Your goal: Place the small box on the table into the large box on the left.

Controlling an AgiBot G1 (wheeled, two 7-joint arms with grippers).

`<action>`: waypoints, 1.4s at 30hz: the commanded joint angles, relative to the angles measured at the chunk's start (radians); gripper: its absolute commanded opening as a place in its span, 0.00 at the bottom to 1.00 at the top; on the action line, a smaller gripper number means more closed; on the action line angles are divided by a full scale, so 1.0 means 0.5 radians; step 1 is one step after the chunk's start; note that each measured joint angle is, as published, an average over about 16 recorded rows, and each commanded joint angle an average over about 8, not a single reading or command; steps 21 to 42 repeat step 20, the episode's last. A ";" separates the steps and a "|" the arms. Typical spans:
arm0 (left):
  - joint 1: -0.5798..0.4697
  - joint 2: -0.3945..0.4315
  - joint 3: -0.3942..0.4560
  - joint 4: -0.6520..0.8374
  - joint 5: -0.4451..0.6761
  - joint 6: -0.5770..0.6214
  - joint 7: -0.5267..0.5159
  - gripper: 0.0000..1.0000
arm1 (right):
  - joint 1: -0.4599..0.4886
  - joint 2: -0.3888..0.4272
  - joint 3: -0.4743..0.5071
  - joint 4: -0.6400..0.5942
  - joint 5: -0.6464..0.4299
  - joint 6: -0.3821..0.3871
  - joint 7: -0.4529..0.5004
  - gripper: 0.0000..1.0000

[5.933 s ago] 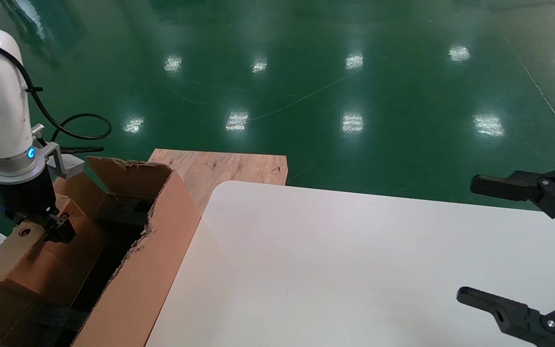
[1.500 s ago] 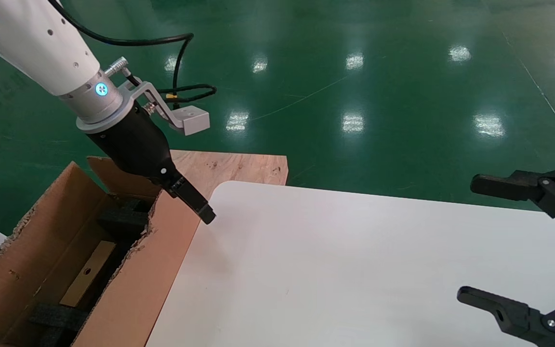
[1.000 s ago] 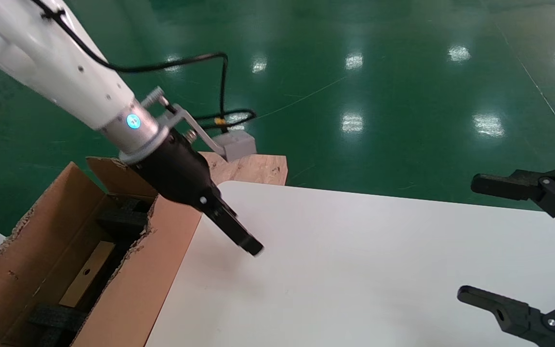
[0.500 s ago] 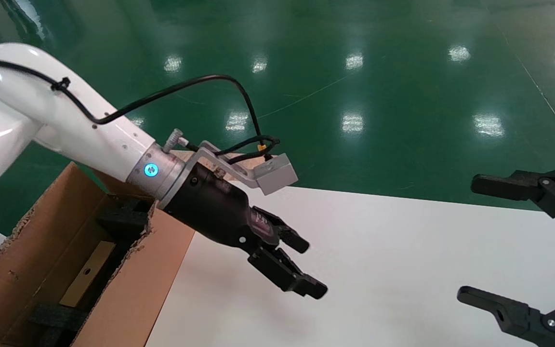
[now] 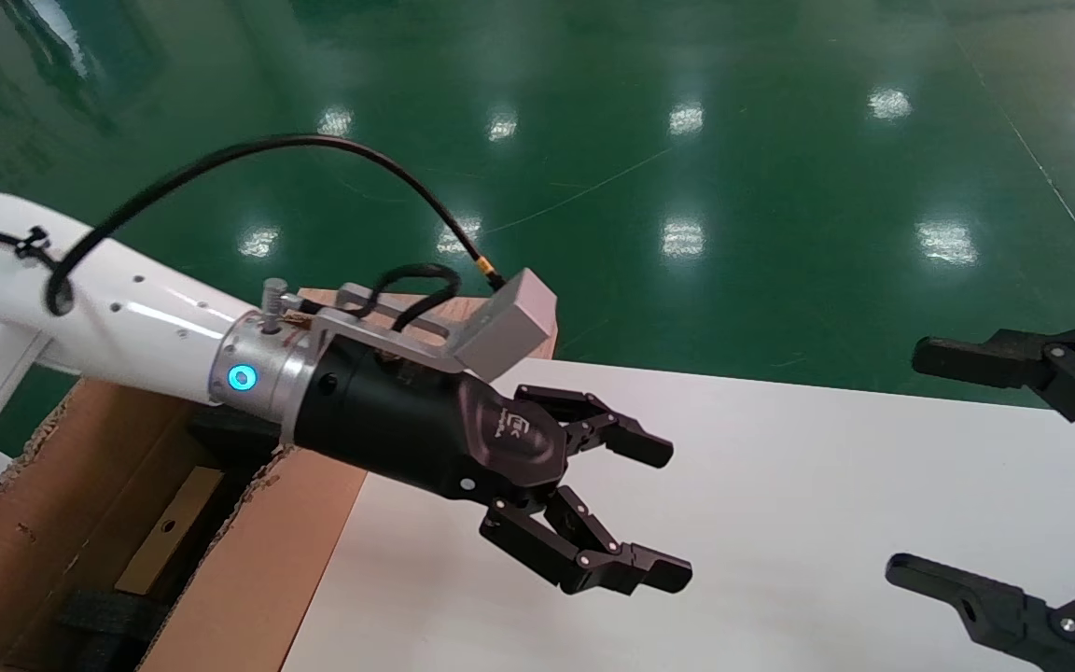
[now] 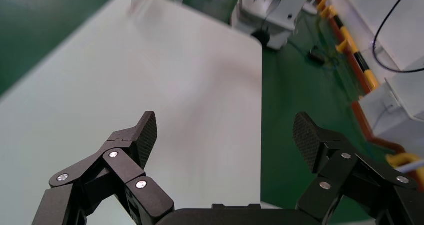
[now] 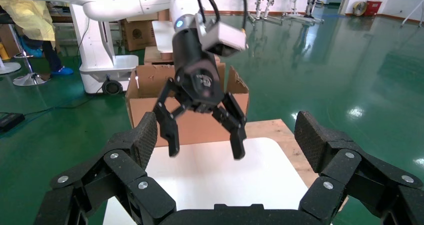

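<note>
Small box (image 5: 167, 530) lies inside large box (image 5: 248, 569); left tool (image 5: 654, 513), fingers spread and empty, hangs over counter (image 5: 780, 485) — retract clear of carton flaps; right tool (image 5: 1013, 467) parked open.

The white worktop (image 5: 780, 485) is seen filling the near right of the scene, with a rounded corner at its far left. Nothing is seen lying on its visible surface, though part of it is hidden behind an arm. A wooden board (image 5: 407, 313) is set just beyond that corner, seemingly on the glossy green floor (image 5: 687, 140). The large box (image 5: 258, 569) is placed against the worktop's left edge.
</note>
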State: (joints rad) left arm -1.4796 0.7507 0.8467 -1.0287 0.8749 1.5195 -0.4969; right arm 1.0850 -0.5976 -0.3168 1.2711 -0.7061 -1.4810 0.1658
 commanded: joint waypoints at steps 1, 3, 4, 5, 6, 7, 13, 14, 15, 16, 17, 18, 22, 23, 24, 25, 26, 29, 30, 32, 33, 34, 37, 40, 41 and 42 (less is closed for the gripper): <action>0.078 -0.027 -0.109 -0.049 -0.028 -0.005 0.059 1.00 | 0.000 0.000 0.000 0.000 0.000 0.000 0.000 1.00; 0.157 -0.054 -0.220 -0.099 -0.056 -0.009 0.120 1.00 | 0.000 0.000 0.000 0.000 0.000 0.000 0.000 1.00; 0.196 -0.067 -0.274 -0.123 -0.070 -0.012 0.149 1.00 | 0.000 0.000 0.000 0.000 0.000 0.000 0.000 1.00; 0.235 -0.081 -0.329 -0.148 -0.084 -0.014 0.180 1.00 | 0.000 0.000 0.000 0.000 0.000 0.000 0.000 1.00; 0.275 -0.095 -0.385 -0.173 -0.098 -0.016 0.210 1.00 | 0.000 0.000 0.000 0.000 0.000 0.000 0.000 1.00; 0.313 -0.108 -0.438 -0.197 -0.111 -0.018 0.239 1.00 | 0.000 0.000 0.000 0.000 0.000 0.000 0.000 1.00; 0.548 -0.189 -0.767 -0.346 -0.195 -0.032 0.418 1.00 | 0.000 0.000 -0.001 0.000 0.001 0.000 0.000 1.00; 0.588 -0.202 -0.822 -0.371 -0.209 -0.035 0.449 1.00 | 0.000 0.000 -0.001 0.000 0.001 0.000 0.000 1.00; 0.627 -0.216 -0.878 -0.396 -0.223 -0.037 0.479 1.00 | 0.000 0.000 -0.001 0.000 0.001 0.000 0.000 1.00; 0.666 -0.229 -0.932 -0.420 -0.237 -0.039 0.508 1.00 | 0.000 0.000 -0.001 0.000 0.001 0.000 0.000 1.00; 0.698 -0.240 -0.977 -0.440 -0.249 -0.041 0.533 1.00 | 0.000 0.000 -0.001 0.000 0.001 0.000 0.000 1.00; 0.717 -0.247 -1.003 -0.452 -0.255 -0.042 0.547 1.00 | 0.000 0.000 -0.001 0.000 0.001 0.000 -0.001 1.00; 0.752 -0.259 -1.053 -0.474 -0.268 -0.044 0.574 1.00 | 0.000 0.000 -0.001 0.000 0.001 0.000 -0.001 1.00; 0.752 -0.259 -1.053 -0.474 -0.268 -0.044 0.574 1.00 | 0.000 0.000 -0.001 0.000 0.001 0.000 -0.001 1.00; 0.752 -0.259 -1.053 -0.474 -0.268 -0.044 0.574 1.00 | 0.000 0.000 -0.001 0.000 0.001 0.000 -0.001 1.00; 0.752 -0.259 -1.053 -0.474 -0.268 -0.044 0.574 1.00 | 0.000 0.000 -0.001 0.000 0.001 0.000 -0.001 1.00; 0.752 -0.259 -1.053 -0.474 -0.268 -0.044 0.574 1.00 | 0.000 0.000 -0.001 0.000 0.001 0.000 -0.001 1.00; 0.752 -0.259 -1.053 -0.474 -0.268 -0.044 0.574 1.00 | 0.000 0.000 -0.001 0.000 0.001 0.000 -0.001 1.00; 0.752 -0.259 -1.053 -0.474 -0.268 -0.044 0.574 1.00 | 0.000 0.000 -0.001 0.000 0.001 0.000 -0.001 1.00; 0.752 -0.259 -1.053 -0.474 -0.268 -0.044 0.574 1.00 | 0.000 0.000 -0.001 0.000 0.001 0.000 -0.001 1.00; 0.752 -0.259 -1.053 -0.474 -0.268 -0.044 0.574 1.00 | 0.000 0.000 -0.001 0.000 0.001 0.000 -0.001 1.00; 0.752 -0.259 -1.053 -0.474 -0.268 -0.044 0.574 1.00 | 0.000 0.000 -0.001 0.000 0.001 0.000 -0.001 1.00; 0.752 -0.259 -1.053 -0.474 -0.268 -0.044 0.574 1.00 | 0.000 0.000 -0.001 0.000 0.001 0.000 -0.001 1.00; 0.752 -0.259 -1.053 -0.474 -0.268 -0.044 0.574 1.00 | 0.000 0.000 -0.001 0.000 0.001 0.000 -0.001 1.00; 0.752 -0.259 -1.053 -0.474 -0.268 -0.044 0.574 1.00 | 0.000 0.000 -0.001 0.000 0.001 0.000 -0.001 1.00; 0.752 -0.259 -1.053 -0.474 -0.268 -0.044 0.574 1.00 | 0.000 0.000 -0.001 0.000 0.001 0.000 -0.001 1.00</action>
